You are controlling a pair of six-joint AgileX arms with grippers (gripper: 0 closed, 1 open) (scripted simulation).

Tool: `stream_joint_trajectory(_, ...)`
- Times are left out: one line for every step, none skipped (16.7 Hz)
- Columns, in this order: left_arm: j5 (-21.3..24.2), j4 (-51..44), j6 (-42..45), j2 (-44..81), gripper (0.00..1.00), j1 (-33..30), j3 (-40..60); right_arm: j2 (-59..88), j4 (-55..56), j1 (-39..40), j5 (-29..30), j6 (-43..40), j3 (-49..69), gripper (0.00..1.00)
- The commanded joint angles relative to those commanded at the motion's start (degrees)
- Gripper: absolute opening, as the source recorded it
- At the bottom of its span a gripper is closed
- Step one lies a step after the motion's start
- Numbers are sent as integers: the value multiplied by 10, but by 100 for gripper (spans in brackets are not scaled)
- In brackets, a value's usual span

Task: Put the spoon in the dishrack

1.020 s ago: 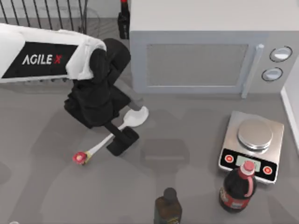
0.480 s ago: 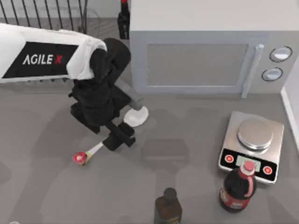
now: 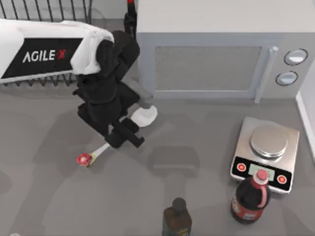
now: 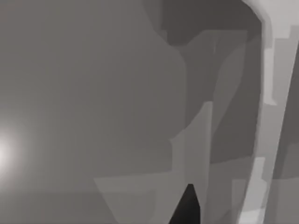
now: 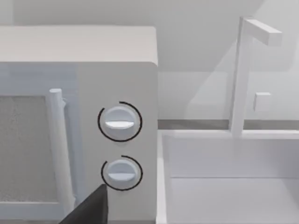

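The white spoon (image 3: pixel 143 116) lies slanted in front of the microwave's left corner, its bowl toward the microwave and its red flower end (image 3: pixel 84 159) toward the front left. My left gripper (image 3: pixel 123 137) is shut on the middle of the thin handle, hiding that part. The dark wire dishrack (image 3: pixel 49 10) stands at the back left, mostly under my left arm. In the left wrist view one dark fingertip (image 4: pixel 188 207) shows over grey surfaces. A dark fingertip (image 5: pixel 88 210) of my right gripper shows in the right wrist view, facing the microwave's knobs.
A white microwave (image 3: pixel 216 54) fills the back. A kitchen scale (image 3: pixel 266 152) sits at the right, a red-capped cola bottle (image 3: pixel 251 196) in front of it, a dark bottle (image 3: pixel 176 219) at the front middle. A white sink (image 5: pixel 224 177) borders the right.
My left gripper has closed on the spoon's handle and shifted a little toward the back. The bowl and flower end have moved back with it.
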Motion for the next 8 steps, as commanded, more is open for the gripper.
stream_joint_trajectory(0,-25,0,-1,0,0,25,0,0,0,0,0,0,100)
stream_joint_trajectory(0,-56,0,-2,0,-1,55,0,0,0,0,0,0,100)
stream_joint_trajectory(0,-93,-1,-4,0,-1,89,0,0,0,0,0,0,100)
stream_joint_trajectory(0,-136,-1,-7,0,-2,127,0,0,0,0,0,0,100)
stream_joint_trajectory(0,-183,-2,-9,0,-2,166,0,0,0,0,0,0,100)
stream_joint_trajectory(0,-230,-2,-12,0,-2,204,0,0,0,0,0,0,100)
stream_joint_trajectory(0,-273,-3,-15,0,-2,240,0,0,0,0,0,0,100)
stream_joint_trajectory(0,-309,-3,-19,0,-2,273,0,0,0,0,0,0,100)
